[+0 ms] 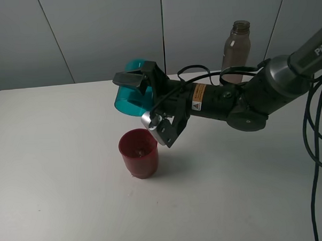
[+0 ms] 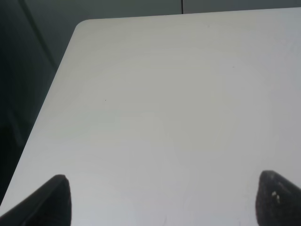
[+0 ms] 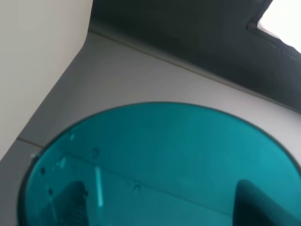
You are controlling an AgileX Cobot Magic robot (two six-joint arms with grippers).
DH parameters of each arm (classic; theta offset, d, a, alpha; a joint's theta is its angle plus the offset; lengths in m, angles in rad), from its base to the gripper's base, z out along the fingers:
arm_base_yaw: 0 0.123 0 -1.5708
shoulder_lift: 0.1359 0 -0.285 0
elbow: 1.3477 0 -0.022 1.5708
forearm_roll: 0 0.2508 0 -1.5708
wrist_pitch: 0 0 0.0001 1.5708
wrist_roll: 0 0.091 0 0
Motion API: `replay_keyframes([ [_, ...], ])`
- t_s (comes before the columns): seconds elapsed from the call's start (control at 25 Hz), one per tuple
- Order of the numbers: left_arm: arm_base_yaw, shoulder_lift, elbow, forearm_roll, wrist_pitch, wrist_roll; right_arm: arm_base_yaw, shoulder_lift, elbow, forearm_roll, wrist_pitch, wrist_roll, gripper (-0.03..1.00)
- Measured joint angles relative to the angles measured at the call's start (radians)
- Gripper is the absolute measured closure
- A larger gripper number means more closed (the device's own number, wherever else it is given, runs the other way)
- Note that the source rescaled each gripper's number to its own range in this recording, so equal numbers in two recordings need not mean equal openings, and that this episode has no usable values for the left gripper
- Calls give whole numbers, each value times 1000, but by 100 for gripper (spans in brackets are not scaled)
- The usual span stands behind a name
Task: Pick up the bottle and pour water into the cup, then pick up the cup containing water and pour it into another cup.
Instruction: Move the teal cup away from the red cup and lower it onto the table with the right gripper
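Note:
My right gripper (image 1: 141,89) is shut on the cup (image 1: 128,100), a teal translucent tumbler. It holds the cup steeply tilted in the air, just above and behind another cup (image 1: 138,152), the squat dark-red one standing upright on the table. In the right wrist view the teal cup (image 3: 160,160) fills the lower half, with droplets on its wall and dark fingers (image 3: 256,202) showing through it. The grey-brown bottle (image 1: 236,50) stands uncapped at the table's far edge, behind the right arm. The left gripper (image 2: 164,202) hangs open over bare table, and its fingertips (image 2: 51,200) hold nothing.
The white table (image 1: 55,157) bears only the red cup and the bottle. Its left corner and edge (image 2: 61,70) show in the left wrist view. Black cables (image 1: 316,135) hang at the far right. Grey wall panels stand behind.

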State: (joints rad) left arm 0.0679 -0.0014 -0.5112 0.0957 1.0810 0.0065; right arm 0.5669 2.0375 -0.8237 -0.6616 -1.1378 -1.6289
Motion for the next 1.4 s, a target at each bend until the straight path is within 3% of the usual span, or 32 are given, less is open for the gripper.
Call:
replay_keyframes([
  [0.16,0,0,0,0,0,0,0,0,0,0,0,110,92],
  [0.28,0,0,0,0,0,0,0,0,0,0,0,297,92],
  [0.52,0,0,0,0,0,-7,-7,-4,0,83,16,1012,92],
  [0.68,0,0,0,0,0,-7,-52,-4,0,189,55,1282,92],
  [0.84,0,0,0,0,0,-7,-79,-4,-17,333,148,1430,92],
  [1.0,0,0,0,0,0,-7,-81,8,-59,412,255,1480,92],
  [1.4,0,0,0,0,0,-7,-138,245,-257,412,204,1603,92],
])
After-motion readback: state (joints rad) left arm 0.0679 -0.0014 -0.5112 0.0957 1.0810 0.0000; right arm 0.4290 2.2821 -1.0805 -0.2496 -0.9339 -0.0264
